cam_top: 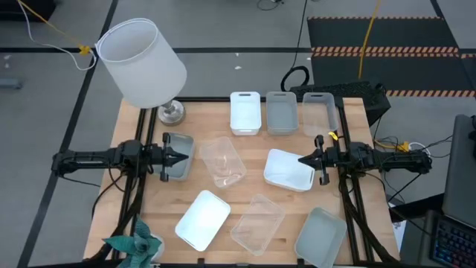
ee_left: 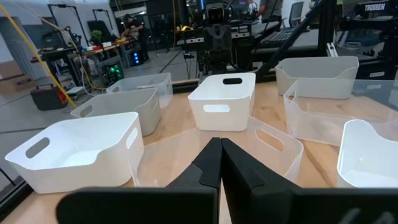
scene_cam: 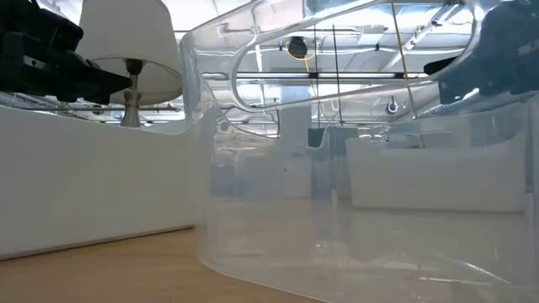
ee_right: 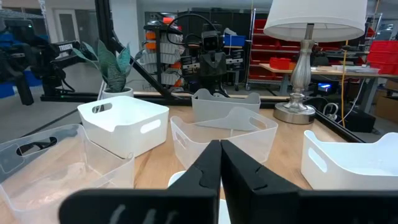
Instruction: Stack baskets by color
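Several baskets lie on the wooden table. White (cam_top: pixel 245 112), grey (cam_top: pixel 282 112) and clear (cam_top: pixel 318 112) ones stand in a row at the far edge. Nearer lie a grey basket (cam_top: pixel 178 155), a clear one (cam_top: pixel 222 160), a white one (cam_top: pixel 288 170), a white one (cam_top: pixel 202 218), a clear one (cam_top: pixel 257 222) and a grey one (cam_top: pixel 321 237). My left gripper (cam_top: pixel 182 158) (ee_left: pixel 219 146) is shut, held level above the left grey basket. My right gripper (cam_top: pixel 301 159) (ee_right: pixel 219 146) is shut, held level above the middle white basket's edge. The two grippers point at each other.
A lamp with a big white shade (cam_top: pixel 141 63) and metal foot (cam_top: pixel 171 112) stands at the table's far left corner. A green plant (cam_top: pixel 134 246) sits at the near left corner. In the low view a clear basket (scene_cam: pixel 337 168) fills most of the picture.
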You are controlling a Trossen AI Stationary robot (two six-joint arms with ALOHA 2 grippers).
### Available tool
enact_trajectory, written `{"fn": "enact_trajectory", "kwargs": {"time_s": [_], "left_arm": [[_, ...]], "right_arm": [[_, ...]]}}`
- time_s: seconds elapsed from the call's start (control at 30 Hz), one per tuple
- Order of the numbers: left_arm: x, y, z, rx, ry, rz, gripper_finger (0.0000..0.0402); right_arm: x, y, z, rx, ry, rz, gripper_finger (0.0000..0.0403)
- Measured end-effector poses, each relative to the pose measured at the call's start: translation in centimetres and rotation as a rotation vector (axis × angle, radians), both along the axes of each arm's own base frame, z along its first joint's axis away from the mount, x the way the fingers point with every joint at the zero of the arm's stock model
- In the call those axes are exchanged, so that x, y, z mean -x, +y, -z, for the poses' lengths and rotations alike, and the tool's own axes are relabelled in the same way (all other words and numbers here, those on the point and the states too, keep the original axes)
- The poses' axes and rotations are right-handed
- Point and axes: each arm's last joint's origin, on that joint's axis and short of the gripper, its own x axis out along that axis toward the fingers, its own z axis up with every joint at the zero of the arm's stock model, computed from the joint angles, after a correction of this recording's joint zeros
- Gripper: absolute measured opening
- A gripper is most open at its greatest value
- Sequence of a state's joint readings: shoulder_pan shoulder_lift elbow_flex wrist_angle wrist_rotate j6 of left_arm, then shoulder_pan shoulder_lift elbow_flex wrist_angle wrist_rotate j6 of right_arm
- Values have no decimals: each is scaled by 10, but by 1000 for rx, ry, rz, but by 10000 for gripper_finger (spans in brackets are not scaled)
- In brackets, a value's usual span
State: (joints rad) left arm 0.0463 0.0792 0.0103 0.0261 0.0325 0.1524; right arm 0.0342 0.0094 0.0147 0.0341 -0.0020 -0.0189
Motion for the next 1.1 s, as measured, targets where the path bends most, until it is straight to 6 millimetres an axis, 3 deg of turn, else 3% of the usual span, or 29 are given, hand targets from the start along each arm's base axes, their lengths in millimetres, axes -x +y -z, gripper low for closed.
{"fn": "enact_trajectory", "kwargs": {"time_s": [1.1], "left_arm": [[0, 0, 0, 0, 0, 0, 10]], "right_arm": [[0, 0, 0, 0, 0, 0, 4]]}}
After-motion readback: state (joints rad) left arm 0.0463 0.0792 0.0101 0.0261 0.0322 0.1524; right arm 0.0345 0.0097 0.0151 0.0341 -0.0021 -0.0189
